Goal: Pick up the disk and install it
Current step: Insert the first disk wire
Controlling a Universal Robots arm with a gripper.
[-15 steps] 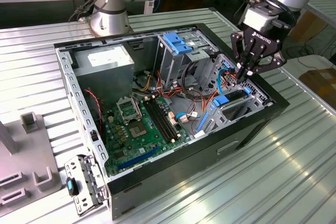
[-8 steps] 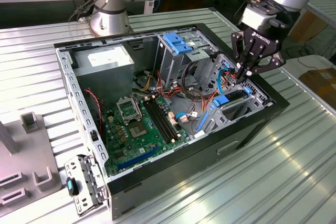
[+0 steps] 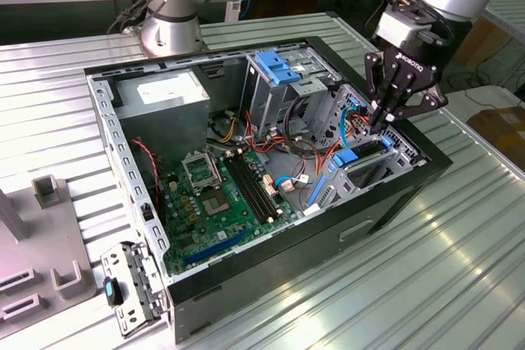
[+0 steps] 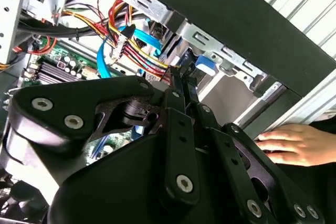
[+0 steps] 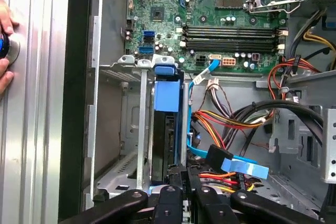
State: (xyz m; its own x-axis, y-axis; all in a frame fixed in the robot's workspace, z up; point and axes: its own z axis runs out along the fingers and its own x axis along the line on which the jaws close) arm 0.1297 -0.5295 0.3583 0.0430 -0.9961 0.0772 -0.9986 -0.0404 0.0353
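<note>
Inside the bay, claw (image 3: 380, 123) seemingly grips disk (image 5: 167, 109).

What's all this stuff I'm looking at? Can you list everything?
Computer case: one, black, open on the ribbed metal table.
Motherboard: one, green, on the case floor.
Power supply: one, grey, back corner.
Upright drive cage: one, grey with blue latch.
Disk: one, dark with light-blue carrier, standing on edge in the bay slot.
Cables: several, red, yellow, orange, blue.
Person's hand: one, beside the case.
Gripper: one, black, closed on the disk's end.
</note>
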